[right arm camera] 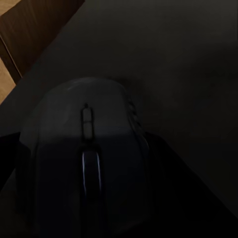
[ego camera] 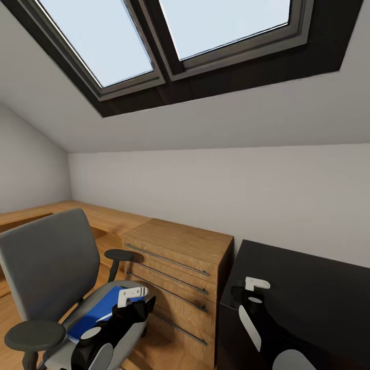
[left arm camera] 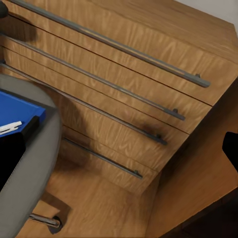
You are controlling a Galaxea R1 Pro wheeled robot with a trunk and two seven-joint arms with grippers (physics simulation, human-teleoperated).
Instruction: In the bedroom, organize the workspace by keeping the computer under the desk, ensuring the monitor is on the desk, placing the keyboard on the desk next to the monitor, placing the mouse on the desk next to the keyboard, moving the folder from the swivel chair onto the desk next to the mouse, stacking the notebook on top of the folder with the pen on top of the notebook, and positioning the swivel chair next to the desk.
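Over the black desk [ego camera: 308, 288] at right, the right gripper [ego camera: 252, 298] carries the mouse [right arm camera: 87, 158], jaws clamped, for placing. Left gripper [ego camera: 131, 300], jaw state unclear, hovers above the blue folder [ego camera: 100, 313] on the swivel chair [ego camera: 49, 262].

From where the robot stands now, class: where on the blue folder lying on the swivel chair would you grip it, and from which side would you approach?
Grip the folder at its edge near the seat's front, where the left gripper hovers. It lies flat on the swivel chair, so a pinch across its thin edge probably suits best. Come from the front, open side: the backrest blocks the rear and armrests flank it.
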